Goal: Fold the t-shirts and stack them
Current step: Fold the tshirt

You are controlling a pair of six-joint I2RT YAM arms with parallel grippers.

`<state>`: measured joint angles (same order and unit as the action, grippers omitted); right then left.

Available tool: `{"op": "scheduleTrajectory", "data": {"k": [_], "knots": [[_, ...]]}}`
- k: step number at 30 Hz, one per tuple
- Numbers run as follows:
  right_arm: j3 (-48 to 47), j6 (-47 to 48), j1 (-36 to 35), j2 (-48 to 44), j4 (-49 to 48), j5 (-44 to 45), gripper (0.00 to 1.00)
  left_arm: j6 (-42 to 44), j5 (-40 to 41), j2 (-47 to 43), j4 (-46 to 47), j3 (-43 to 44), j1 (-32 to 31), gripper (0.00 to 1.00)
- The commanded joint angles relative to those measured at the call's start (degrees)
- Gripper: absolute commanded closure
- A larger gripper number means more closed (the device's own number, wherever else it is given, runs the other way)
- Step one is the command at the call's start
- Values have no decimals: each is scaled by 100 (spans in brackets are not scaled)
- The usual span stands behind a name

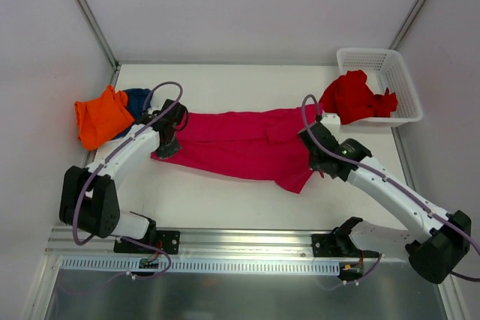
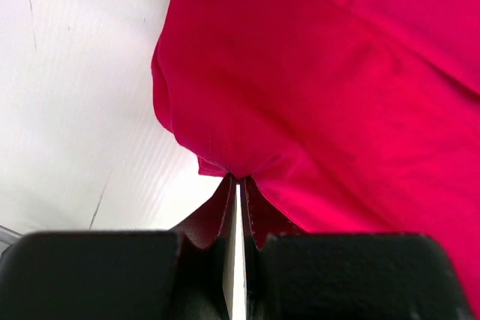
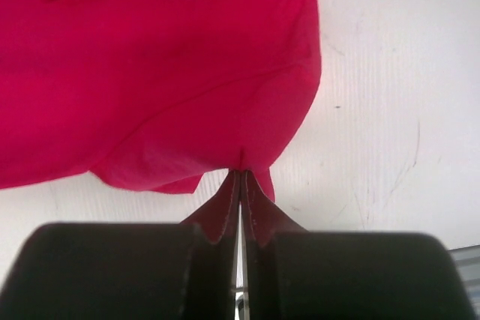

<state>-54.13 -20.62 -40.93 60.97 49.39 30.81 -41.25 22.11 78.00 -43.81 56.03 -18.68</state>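
The left gripper is pinched tight on an edge of the magenta-pink t-shirt, and the right gripper clamps its opposite edge. From above, the wrists hide both pinches, and the shirt lies stretched across the table. Only that view shows the orange t-shirt, the half-covered navy t-shirt and the red t-shirt spilling from the basket.

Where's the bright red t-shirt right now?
In the top view the red t-shirt lies at the far right of the table, bunched in the white mesh basket and spilling over its left rim, just beyond the right pincer.
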Motion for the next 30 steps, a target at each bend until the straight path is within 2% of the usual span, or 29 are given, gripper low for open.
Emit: {"op": "scheduleTrajectory", "data": {"k": [1,8,16,22,30], "knots": [[-370,496,286,388,-86,251,100,232,329,574,-189,442,118,100],[-976,1235,1226,1495,-702,-162,100,635,400,1560,-198,1357,452,100],[-2468,1894,1894,3551,-957,-637,100,1136,171,2597,-198,2464,743,100],[-3480,2157,2238,4817,-931,-875,100,1321,241,3019,-198,2737,769,100],[-4061,2326,2572,5250,-799,-1007,100,1383,513,2985,-198,2852,795,100]]}}
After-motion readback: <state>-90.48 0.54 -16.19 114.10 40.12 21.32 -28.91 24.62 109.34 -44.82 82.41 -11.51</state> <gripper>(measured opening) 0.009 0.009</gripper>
